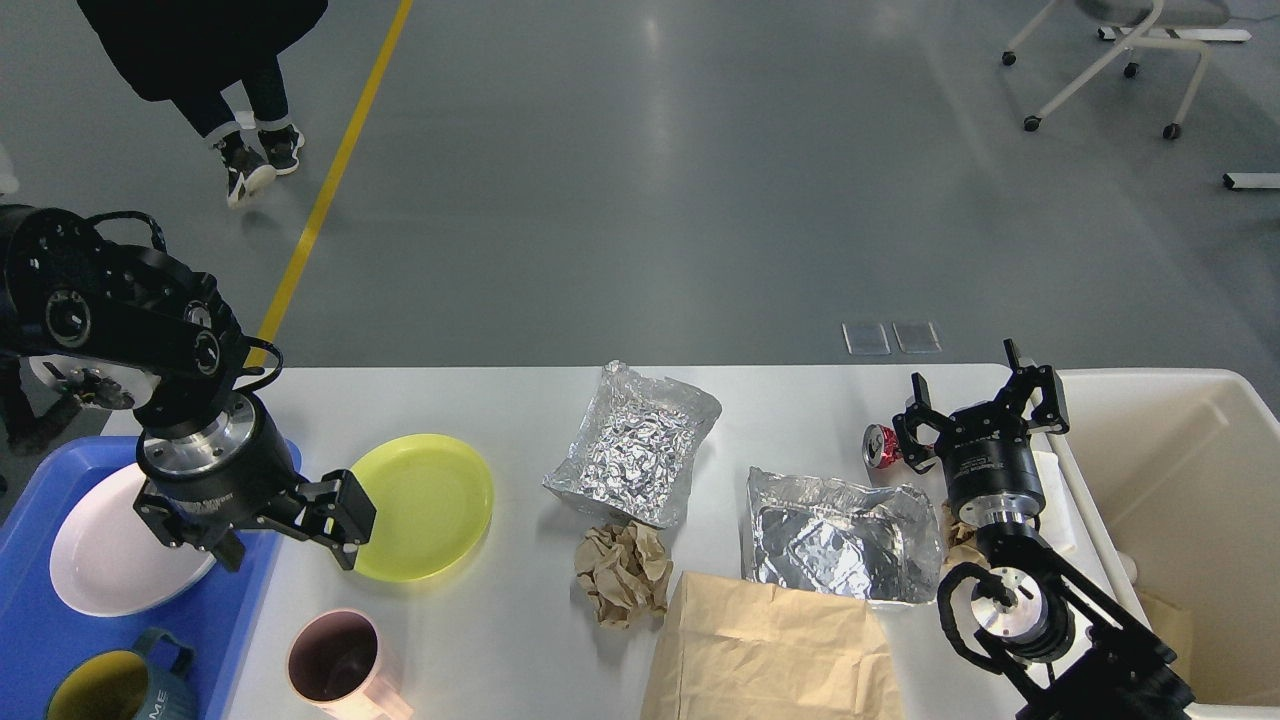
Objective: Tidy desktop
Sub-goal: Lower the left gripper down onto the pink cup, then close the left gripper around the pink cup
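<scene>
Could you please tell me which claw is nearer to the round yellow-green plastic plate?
Left. The left claw hangs open at the round yellow-green plastic plate's left edge; the right claw is far right, by the red can.

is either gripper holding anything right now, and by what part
No, nothing is held. The left gripper is open over the yellow plate's left edge, not closed on it. The right gripper is open and empty, beside the red can.

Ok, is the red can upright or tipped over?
Tipped. The red can lies on its side on the desktop, its silver end facing the camera, right beside the right gripper.
</scene>
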You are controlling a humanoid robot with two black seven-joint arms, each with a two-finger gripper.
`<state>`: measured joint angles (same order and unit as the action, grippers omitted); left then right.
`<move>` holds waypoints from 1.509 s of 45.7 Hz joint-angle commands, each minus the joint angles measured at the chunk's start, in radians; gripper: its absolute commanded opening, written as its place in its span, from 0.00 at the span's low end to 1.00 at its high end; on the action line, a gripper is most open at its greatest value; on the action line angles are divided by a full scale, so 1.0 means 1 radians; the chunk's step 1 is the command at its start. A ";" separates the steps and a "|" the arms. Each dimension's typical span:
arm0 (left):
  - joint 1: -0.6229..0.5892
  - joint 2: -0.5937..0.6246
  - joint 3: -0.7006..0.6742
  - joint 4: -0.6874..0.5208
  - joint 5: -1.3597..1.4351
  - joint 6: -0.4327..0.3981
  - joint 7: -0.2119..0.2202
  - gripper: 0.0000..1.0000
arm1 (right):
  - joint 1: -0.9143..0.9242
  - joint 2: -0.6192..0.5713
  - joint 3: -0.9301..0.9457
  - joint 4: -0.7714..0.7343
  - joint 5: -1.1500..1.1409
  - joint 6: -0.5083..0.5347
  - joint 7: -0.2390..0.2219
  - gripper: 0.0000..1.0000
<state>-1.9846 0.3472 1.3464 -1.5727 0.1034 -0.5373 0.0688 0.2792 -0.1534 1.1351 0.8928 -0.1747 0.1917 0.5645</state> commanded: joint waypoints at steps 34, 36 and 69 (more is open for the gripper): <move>0.400 0.021 -0.047 0.094 0.231 0.336 -0.003 0.80 | 0.000 0.000 0.000 0.000 0.000 0.000 0.000 1.00; 0.403 0.021 -0.047 0.097 0.231 0.336 0.000 0.75 | 0.000 0.000 0.000 0.000 0.000 0.000 0.000 1.00; 0.451 0.022 -0.081 0.118 0.210 0.329 0.003 0.09 | 0.000 0.000 0.000 0.000 0.000 0.000 0.000 1.00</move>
<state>-1.5345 0.3691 1.2655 -1.4542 0.3151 -0.2047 0.0759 0.2792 -0.1533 1.1351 0.8928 -0.1751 0.1917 0.5645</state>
